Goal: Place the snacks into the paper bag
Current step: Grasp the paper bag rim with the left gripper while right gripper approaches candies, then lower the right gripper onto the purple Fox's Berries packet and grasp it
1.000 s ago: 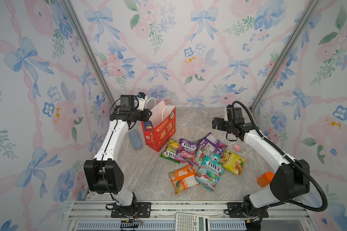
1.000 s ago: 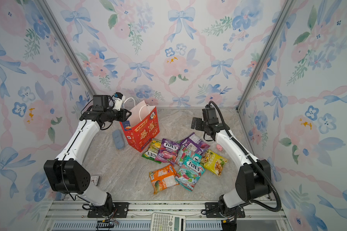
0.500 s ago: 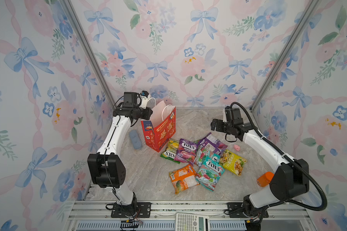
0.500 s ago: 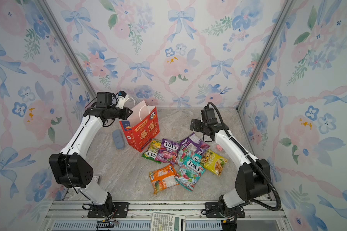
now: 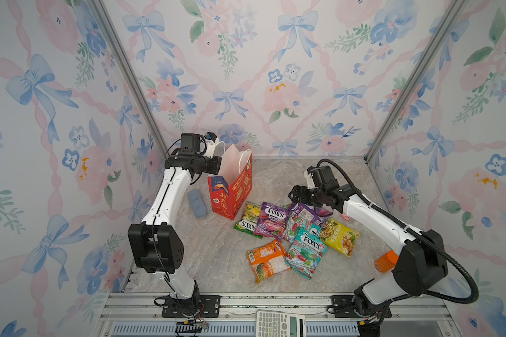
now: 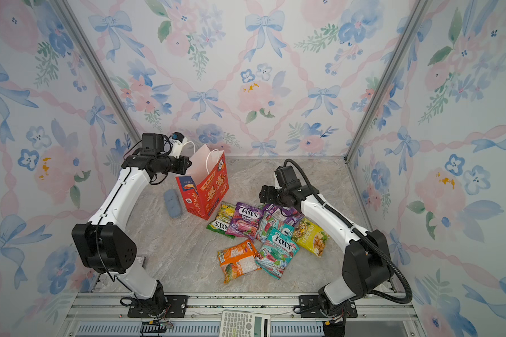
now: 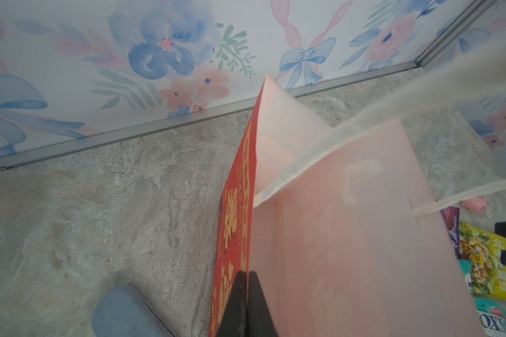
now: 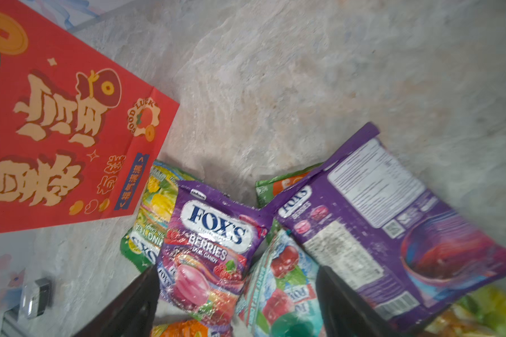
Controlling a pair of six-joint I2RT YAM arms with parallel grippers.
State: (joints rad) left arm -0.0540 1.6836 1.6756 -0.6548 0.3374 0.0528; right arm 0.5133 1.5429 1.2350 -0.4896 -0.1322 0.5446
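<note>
Floral wallpaper [image 5: 275, 73] with blue bows is closing in the cell on three sides, and the marbled grey tabletop [image 5: 214, 262] is carrying everything I am watching. The left arm [image 5: 164, 204] is reaching toward the back corner, and the left gripper [image 7: 247, 277] is sitting clamped tight on the top edge of the paper bag [image 5: 231, 192], with red print on one side of its fingers and the pale lining on the other. The bag is standing upright and open-mouthed at the back left of the table, a white rope handle [image 7: 465, 197] trailing across its mouth. The right arm [image 5: 371, 216] is stretching in from the opposite side, and the right gripper [image 8: 240, 291] is hanging with its jaws spread wide, gripping nothing, just above the snacks [image 5: 292, 233]. These are lying in an overlapping heap on the table, just beside the bag's front right. A purple Berries packet [image 8: 211, 242] and a teal packet [image 8: 281, 277] are showing between the open fingers, a second purple packet [image 8: 377, 218] is lying back-up across them, a green packet [image 5: 244, 221] is resting near the bag's foot, and an orange packet [image 5: 268, 259] and a yellow packet [image 5: 338, 236] are lying at the heap's near edge. I am also seeing a blue-grey case [image 5: 197, 202] lying just left of the bag, a white calculator [image 5: 279, 324] sitting on the front rail, an orange bottle [image 5: 386, 260] standing by the right arm's base, and a small pink thing [image 5: 346, 216] lying under that arm.
</note>
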